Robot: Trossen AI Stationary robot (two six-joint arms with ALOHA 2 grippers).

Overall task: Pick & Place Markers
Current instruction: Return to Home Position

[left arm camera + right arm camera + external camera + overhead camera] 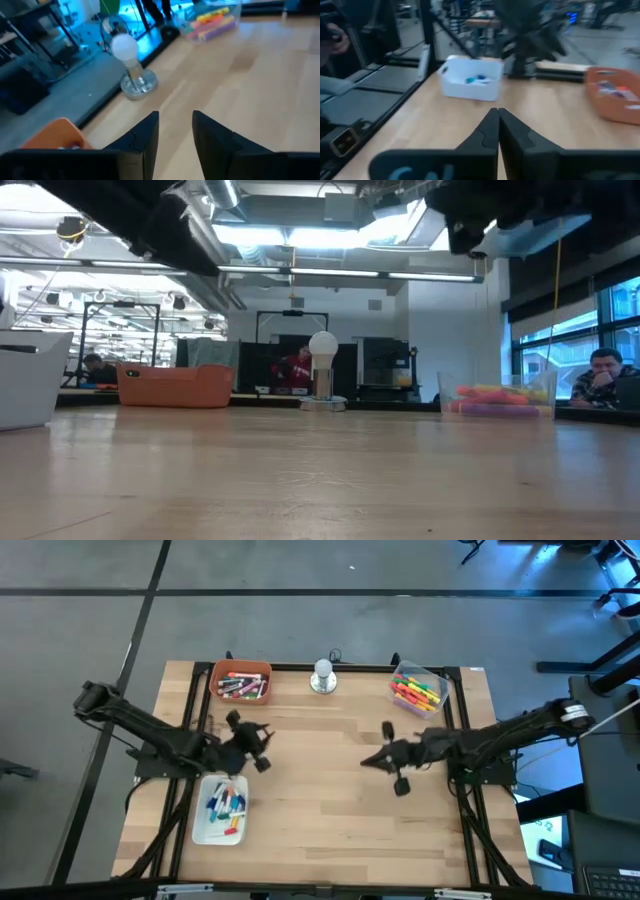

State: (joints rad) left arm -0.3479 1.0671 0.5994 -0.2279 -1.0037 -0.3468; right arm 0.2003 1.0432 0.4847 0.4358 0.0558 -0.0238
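We saw the left gripper [258, 743] hanging above the table [330, 830], just past the upper edge of the white bin [208, 832] at the lower left of the high view; its jaws stood narrowly apart, holding nothing; the right gripper [368, 761] hung right of centre, its jaws pressed together and empty; markers [224, 806] lay in the white bin; more markers filled the orange bin [242, 665] at the upper left and the clear bin [437, 673] at the upper right; the white light bulb stood between those two bins.
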